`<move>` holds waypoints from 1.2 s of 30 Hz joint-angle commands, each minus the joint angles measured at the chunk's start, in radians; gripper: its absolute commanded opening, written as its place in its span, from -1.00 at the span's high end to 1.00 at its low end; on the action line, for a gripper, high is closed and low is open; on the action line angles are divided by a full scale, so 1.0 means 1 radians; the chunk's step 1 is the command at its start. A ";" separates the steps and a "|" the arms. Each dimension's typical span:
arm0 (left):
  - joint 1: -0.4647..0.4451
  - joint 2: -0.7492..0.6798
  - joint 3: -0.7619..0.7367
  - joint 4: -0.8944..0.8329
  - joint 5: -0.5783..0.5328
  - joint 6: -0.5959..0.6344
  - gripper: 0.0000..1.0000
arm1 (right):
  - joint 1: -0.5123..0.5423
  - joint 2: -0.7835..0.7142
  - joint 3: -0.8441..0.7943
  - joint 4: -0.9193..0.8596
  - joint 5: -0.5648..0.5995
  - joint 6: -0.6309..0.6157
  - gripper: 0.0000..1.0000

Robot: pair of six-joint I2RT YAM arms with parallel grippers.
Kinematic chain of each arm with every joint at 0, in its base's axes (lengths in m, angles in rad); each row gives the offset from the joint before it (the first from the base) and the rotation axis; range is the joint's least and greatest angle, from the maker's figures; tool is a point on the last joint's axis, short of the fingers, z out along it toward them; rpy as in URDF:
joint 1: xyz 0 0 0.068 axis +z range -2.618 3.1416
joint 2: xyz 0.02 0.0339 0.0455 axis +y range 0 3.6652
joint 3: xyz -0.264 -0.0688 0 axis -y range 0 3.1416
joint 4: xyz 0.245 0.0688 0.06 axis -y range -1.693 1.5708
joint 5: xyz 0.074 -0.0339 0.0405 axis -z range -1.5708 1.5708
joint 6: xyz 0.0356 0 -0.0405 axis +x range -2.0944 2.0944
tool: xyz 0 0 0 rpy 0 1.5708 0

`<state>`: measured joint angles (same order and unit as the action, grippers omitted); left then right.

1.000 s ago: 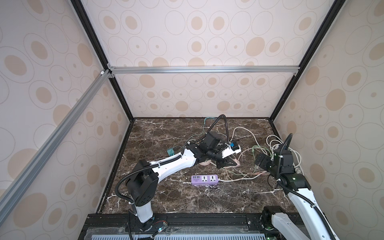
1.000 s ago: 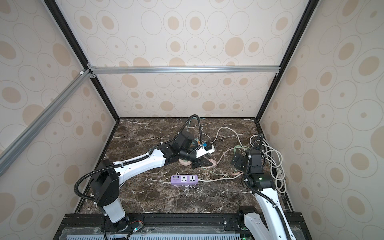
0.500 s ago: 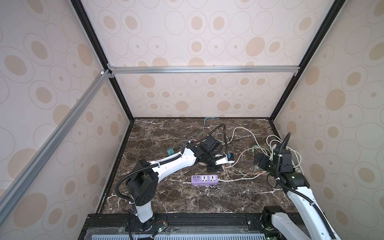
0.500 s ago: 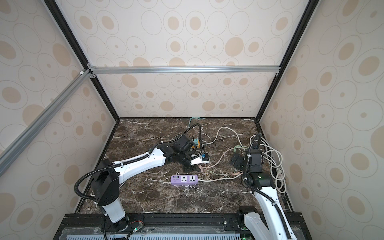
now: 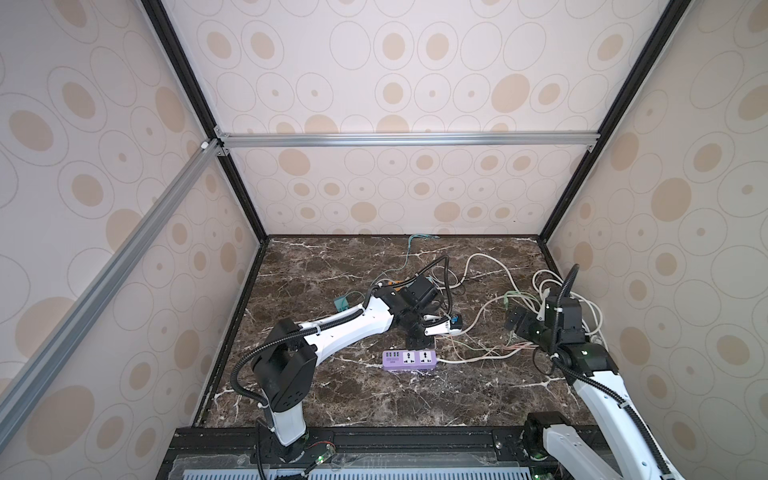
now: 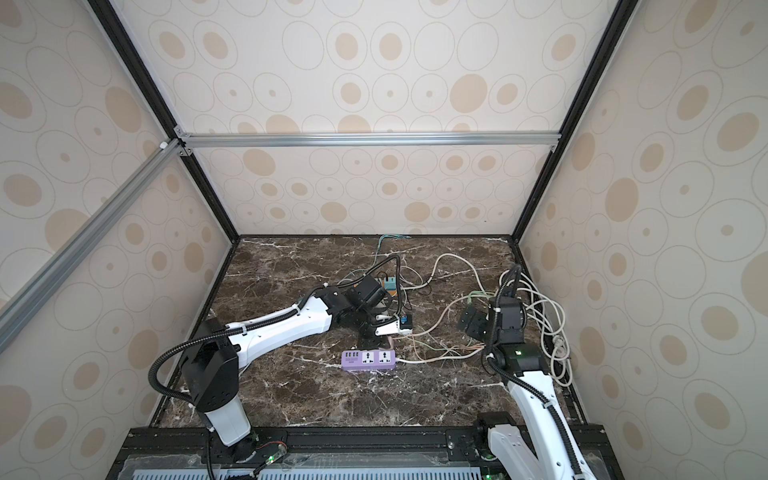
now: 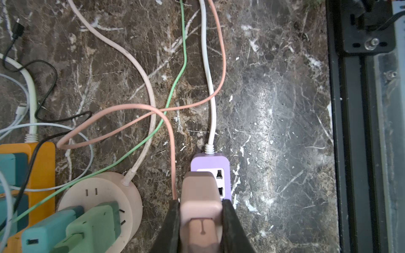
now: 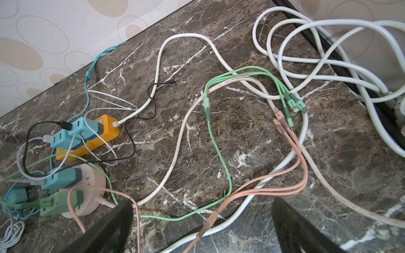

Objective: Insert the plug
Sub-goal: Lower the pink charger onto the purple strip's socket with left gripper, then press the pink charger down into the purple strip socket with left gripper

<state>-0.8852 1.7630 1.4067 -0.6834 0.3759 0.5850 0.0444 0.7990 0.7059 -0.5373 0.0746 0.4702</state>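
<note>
The left wrist view best shows the left gripper [image 7: 200, 206] pinching the pink plug [image 7: 200, 192] over the purple power strip [image 7: 221, 163]; both top views show only a little of that grip. To the strip's right, the right gripper [image 8: 201, 202] hangs spread over loose cables [image 8: 207, 109].

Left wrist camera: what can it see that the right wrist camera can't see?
Only the left wrist camera shows the pink plug squeezed in the left gripper, partly covering the purple power strip. Only the right wrist camera shows the open right gripper, the big pile of white cables, the little green charger tips and the wall. Both show the orange power strip, the round pink socket with a green plug on it, and the marble table.
</note>
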 commanded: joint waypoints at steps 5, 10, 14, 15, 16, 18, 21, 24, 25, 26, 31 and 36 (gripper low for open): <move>-0.033 0.006 -0.038 -0.019 0.012 0.015 1.00 | -0.002 0.000 -0.008 0.001 -0.021 -0.001 -0.98; -0.040 0.013 -0.066 0.005 -0.005 0.005 1.00 | -0.003 0.000 -0.006 -0.003 -0.021 0.002 -0.98; -0.041 0.023 -0.072 0.009 0.014 0.003 1.00 | -0.003 0.002 -0.007 0.000 -0.021 0.005 -0.98; -0.043 0.028 -0.077 0.012 0.001 0.001 1.00 | -0.003 0.001 -0.007 0.000 -0.022 0.005 -0.98; -0.043 0.031 -0.082 0.019 -0.011 -0.001 1.00 | -0.003 0.002 -0.007 0.002 -0.022 0.007 -0.98; -0.044 0.035 -0.092 0.040 -0.015 -0.001 1.00 | -0.003 0.003 -0.008 0.003 -0.025 0.010 -0.98; -0.044 0.043 -0.094 0.064 0.015 0.001 1.00 | -0.003 0.007 -0.008 0.005 -0.026 0.010 -0.98; -0.044 0.061 -0.085 0.063 0.021 0.008 1.00 | -0.003 0.009 -0.006 0.003 -0.027 0.009 -0.98; -0.047 0.070 -0.080 0.054 0.014 0.012 1.00 | -0.003 0.009 -0.006 0.003 -0.026 0.008 -0.98; -0.046 0.081 -0.075 0.045 -0.001 0.013 1.00 | -0.003 0.009 -0.005 0.002 -0.027 0.006 -0.98; -0.050 0.128 -0.086 0.028 -0.052 0.011 1.00 | -0.003 0.011 -0.008 0.003 -0.027 0.006 -0.98; -0.051 0.156 -0.173 0.089 -0.066 -0.015 1.00 | -0.002 0.015 -0.009 0.007 -0.034 0.009 -0.98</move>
<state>-0.9230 1.8259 1.3186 -0.6006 0.3744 0.5682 0.0444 0.8104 0.7059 -0.5362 0.0475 0.4713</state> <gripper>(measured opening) 0.246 0.990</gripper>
